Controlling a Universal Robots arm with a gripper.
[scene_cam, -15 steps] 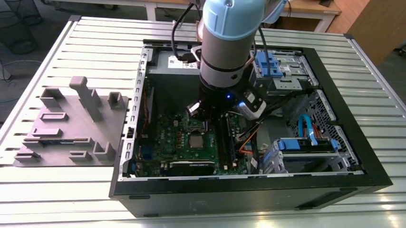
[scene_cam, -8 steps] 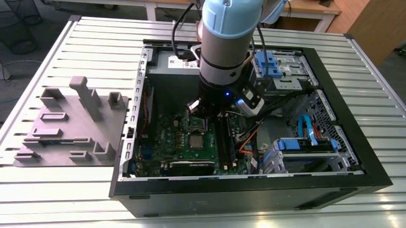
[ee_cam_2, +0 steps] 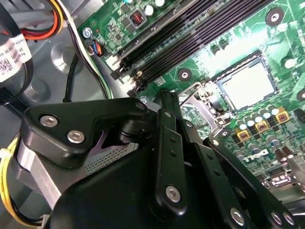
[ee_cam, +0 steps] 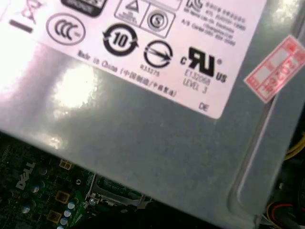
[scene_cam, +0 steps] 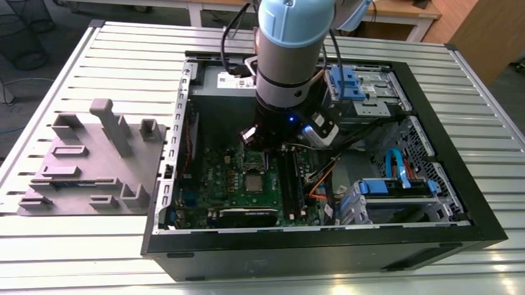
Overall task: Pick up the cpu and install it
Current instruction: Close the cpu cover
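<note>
The cpu (ee_cam_2: 248, 83) is seen lying flat in the socket on the board (ee_cam_2: 233, 45), metal top up. It is judged to be seated already, squared within the socket walls so that its contacts meet. The frame (ee_cam_2: 201, 101) is hinged back beside it, so the chip is left uncovered. The gripper (scene_cam: 260, 142) is held low over the board, near the socket, inside the case (scene_cam: 328, 246). It is clenched, with nothing held.
</note>
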